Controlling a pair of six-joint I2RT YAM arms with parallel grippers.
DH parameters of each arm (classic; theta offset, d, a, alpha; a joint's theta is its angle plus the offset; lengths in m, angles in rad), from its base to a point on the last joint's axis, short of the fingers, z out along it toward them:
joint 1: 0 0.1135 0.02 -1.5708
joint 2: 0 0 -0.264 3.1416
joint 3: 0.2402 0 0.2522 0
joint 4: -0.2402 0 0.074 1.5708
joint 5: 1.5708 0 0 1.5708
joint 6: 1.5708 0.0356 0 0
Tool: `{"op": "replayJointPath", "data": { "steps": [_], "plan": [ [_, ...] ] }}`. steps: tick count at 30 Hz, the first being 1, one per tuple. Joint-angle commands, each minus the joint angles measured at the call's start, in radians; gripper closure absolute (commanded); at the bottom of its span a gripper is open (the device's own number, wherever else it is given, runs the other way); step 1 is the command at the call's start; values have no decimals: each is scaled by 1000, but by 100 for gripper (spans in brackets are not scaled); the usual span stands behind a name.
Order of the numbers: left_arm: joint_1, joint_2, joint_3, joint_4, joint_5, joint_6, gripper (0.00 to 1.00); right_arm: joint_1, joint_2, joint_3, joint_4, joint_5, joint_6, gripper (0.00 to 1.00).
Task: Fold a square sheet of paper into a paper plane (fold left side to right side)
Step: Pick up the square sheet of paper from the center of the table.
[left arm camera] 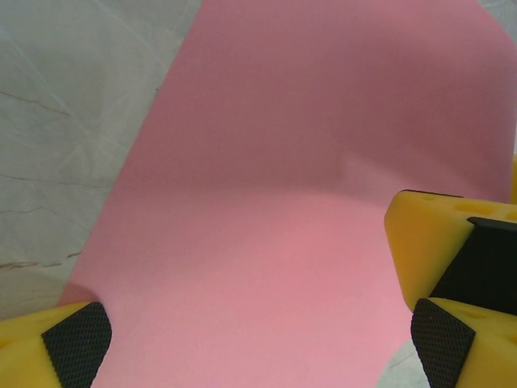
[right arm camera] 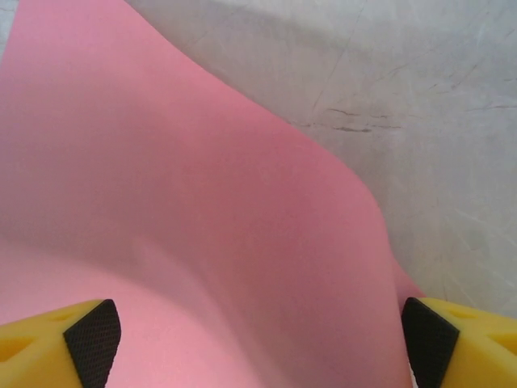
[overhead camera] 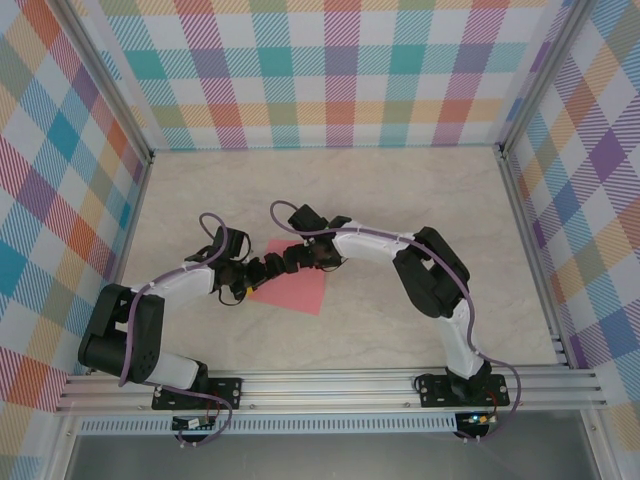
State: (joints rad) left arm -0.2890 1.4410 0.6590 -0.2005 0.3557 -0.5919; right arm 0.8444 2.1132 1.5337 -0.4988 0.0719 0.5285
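Observation:
The square sheet of paper (overhead camera: 295, 288) is plain pink-red and lies on the pale marbled table between the two arms. Both grippers meet over its left side. My left gripper (overhead camera: 257, 273) is open, and its yellow fingers with black pads (left arm camera: 77, 343) stand wide apart with the sheet (left arm camera: 307, 202) spread beneath and between them. My right gripper (overhead camera: 284, 262) is also open and faces the left one closely. In the right wrist view the sheet (right arm camera: 210, 210) bulges upward in a curve between the pads (right arm camera: 93, 339). One right gripper finger (left arm camera: 428, 238) shows in the left wrist view.
Plaid walls (overhead camera: 330, 70) enclose the table on three sides. An aluminium rail (overhead camera: 330, 385) carrying both arm bases runs along the near edge. Bare tabletop (overhead camera: 400, 190) stretches behind and to the right of the sheet.

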Motion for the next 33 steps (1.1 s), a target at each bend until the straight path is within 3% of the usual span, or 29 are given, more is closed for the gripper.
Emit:
{"op": "replayJointPath", "data": {
  "steps": [1, 9, 12, 19, 24, 33],
  "plan": [
    [-18, 24, -10, -19, -29, -6, 0, 12, 10, 11, -18, -45, 6, 16],
    [-18, -115, -1, -53, -72, -5, 0, -15, -47, -43, 39, -129, -40, 62],
    [-18, -190, 6, -85, -101, 4, 0, -36, -85, -89, 85, -190, -50, 71],
    [-16, -355, 18, -150, -156, 24, 0, -123, -235, -266, 264, -386, -56, 86],
    [-10, -430, 34, -164, -127, 48, 0, -218, -362, -411, 374, -557, -89, 87],
    [-7, -464, 68, 25, 117, 46, 0, -404, -720, -514, 259, -721, -241, 87]
  ]
}}
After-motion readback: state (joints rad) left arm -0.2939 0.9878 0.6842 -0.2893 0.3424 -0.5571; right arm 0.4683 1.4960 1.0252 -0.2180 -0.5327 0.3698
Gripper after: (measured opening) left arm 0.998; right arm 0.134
